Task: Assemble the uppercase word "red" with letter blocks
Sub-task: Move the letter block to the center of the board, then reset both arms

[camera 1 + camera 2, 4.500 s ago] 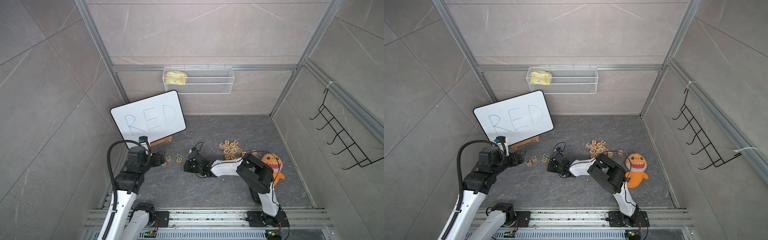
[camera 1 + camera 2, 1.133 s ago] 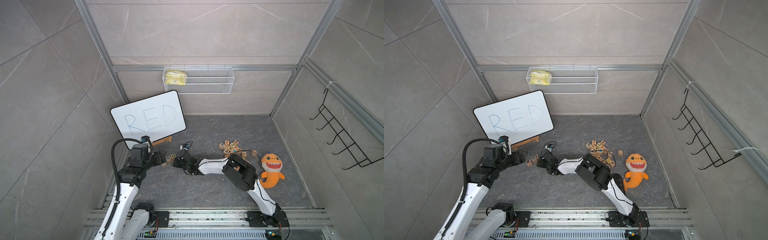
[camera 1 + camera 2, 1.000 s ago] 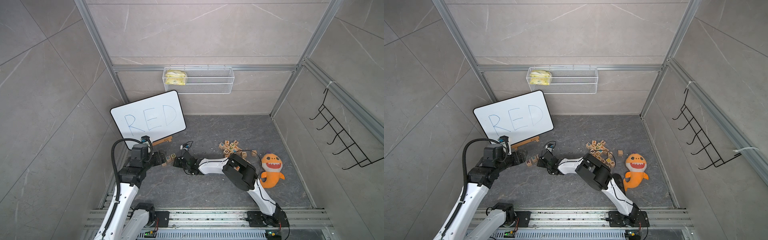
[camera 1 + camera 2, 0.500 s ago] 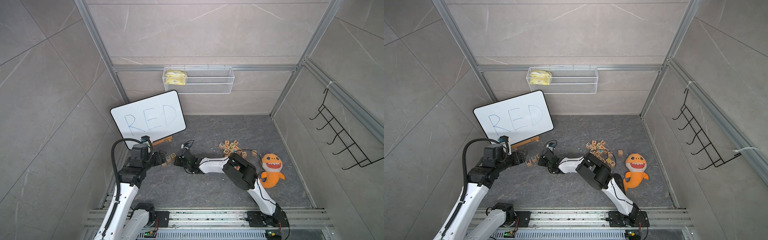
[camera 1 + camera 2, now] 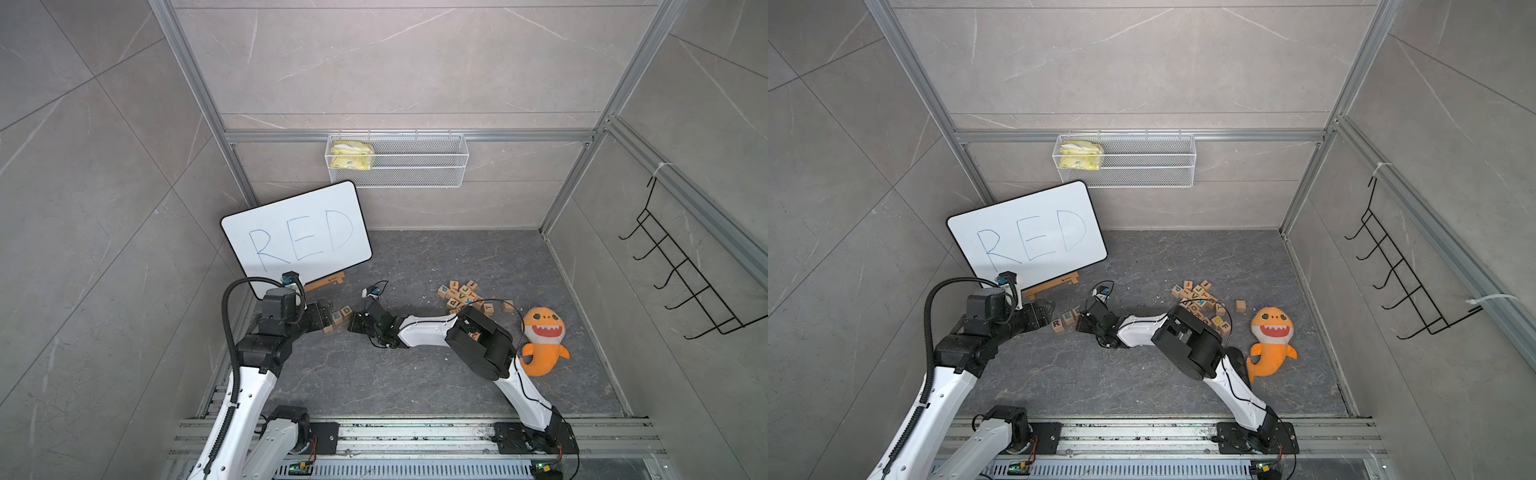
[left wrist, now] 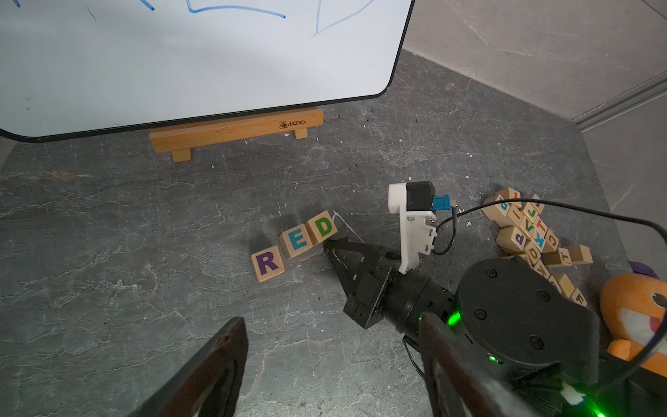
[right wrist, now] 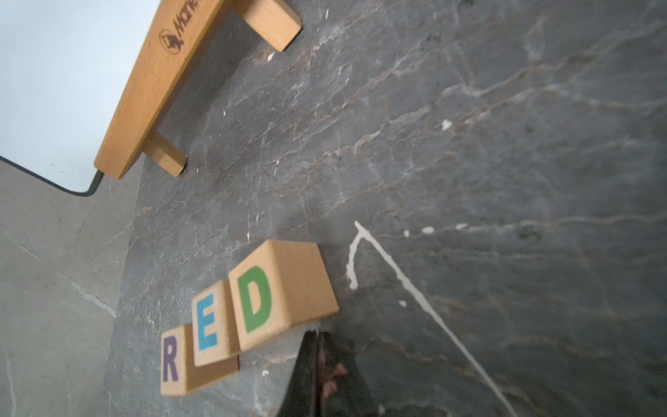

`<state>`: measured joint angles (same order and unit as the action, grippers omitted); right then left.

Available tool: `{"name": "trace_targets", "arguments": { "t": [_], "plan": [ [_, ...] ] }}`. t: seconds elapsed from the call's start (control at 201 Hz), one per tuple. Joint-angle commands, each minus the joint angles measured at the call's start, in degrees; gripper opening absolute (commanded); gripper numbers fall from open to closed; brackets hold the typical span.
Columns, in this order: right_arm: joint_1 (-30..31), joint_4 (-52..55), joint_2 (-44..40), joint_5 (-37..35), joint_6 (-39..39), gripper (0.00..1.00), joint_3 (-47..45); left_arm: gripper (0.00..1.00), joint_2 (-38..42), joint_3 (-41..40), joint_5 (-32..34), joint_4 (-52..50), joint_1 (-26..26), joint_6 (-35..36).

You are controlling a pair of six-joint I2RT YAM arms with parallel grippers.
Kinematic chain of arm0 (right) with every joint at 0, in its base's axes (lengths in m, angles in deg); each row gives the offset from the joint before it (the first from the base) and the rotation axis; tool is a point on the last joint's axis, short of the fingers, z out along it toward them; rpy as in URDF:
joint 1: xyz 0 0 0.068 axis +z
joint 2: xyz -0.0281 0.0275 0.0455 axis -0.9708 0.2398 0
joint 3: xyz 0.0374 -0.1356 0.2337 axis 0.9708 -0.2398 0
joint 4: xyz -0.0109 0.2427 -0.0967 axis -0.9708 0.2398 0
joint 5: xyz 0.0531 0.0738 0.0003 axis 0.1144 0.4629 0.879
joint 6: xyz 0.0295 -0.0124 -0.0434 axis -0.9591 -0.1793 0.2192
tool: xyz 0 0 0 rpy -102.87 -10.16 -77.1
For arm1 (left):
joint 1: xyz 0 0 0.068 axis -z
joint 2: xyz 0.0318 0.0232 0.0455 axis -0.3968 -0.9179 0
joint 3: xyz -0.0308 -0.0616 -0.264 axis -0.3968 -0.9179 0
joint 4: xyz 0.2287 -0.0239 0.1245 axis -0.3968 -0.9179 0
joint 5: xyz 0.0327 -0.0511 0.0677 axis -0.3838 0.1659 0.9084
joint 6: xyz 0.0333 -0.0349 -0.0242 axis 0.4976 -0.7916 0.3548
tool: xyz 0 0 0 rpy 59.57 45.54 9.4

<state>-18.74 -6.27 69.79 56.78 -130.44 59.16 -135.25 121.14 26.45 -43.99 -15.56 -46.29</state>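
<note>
I see a staggered row of light-wood cubes: purple R block (image 6: pixel 267 262), blue E block (image 6: pixel 298 239), green D block (image 6: pixel 322 227). My right claw (image 6: pixel 326 243) sits clenched just beside the D block; my left claw (image 6: pixel 330 321) is released.

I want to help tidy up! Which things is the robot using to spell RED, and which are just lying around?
For the job: R block, E block, D block, in a row.

Just lying about: heap of spare letter blocks, whiteboard, orange shark toy, wire basket, yellow packet.
</note>
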Motion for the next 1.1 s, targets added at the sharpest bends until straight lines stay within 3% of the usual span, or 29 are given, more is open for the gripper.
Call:
{"name": "trace_targets", "arguments": {
  "t": [0.0, 0.179, 0.428, 0.682, 0.782, 0.821, 0.896, 0.921, 0.936, 0.951, 1.09],
  "plan": [
    [0.9, 0.5, -5.7, -1.4, 3.7, 0.04, -4.0, 0.78, 1.3, 0.6, -0.4, 1.6, -0.4, 0.4],
    [1.0, 0.8, -19.2, -6.6, 9.8, 0.06, -13.0, 0.76, 0.1, 0.8, -0.8, 1.1, -0.3, 0.2],
    [1.0, 3.7, -44.6, -23.4, 21.5, 0.12, -27.1, 0.76, -4.5, 1.5, -2.1, -0.1, -0.2, -1.1],
    [1.0, 8.5, -68.0, -37.4, 35.7, 0.42, -35.2, 0.85, -3.6, -0.1, 5.2, 1.3, -0.2, -2.4],
    [1.0, 8.4, -75.4, -38.6, 42.3, 0.59, -37.7, 0.93, -1.3, -2.7, 7.3, 4.1, -0.2, -2.8],
    [1.0, 7.5, -78.4, -38.2, 45.8, 0.62, -39.1, 0.99, -0.1, -3.7, 8.4, 5.5, -0.2, -2.8],
    [1.0, 4.9, -83.5, -37.9, 52.3, 0.66, -42.0, 1.00, 2.6, -6.3, 10.0, 8.6, -0.2, -2.1],
    [1.0, 3.9, -85.2, -37.6, 54.3, 0.80, -42.9, 1.00, 3.9, -7.3, 10.3, 10.2, -0.1, -1.3],
    [1.0, 3.4, -86.0, -37.3, 55.6, 0.94, -43.5, 1.00, 4.5, -8.1, 10.5, 11.3, -0.1, -0.8],
    [1.0, 3.1, -86.9, -37.1, 56.8, 0.99, -43.9, 1.00, 5.3, -8.9, 10.8, 12.4, -0.1, -0.2],
    [1.0, 2.8, -92.9, -37.7, 66.8, 1.00, -46.9, 1.00, 12.7, -17.3, 11.2, 25.4, -0.1, 5.4]
  ]
}}
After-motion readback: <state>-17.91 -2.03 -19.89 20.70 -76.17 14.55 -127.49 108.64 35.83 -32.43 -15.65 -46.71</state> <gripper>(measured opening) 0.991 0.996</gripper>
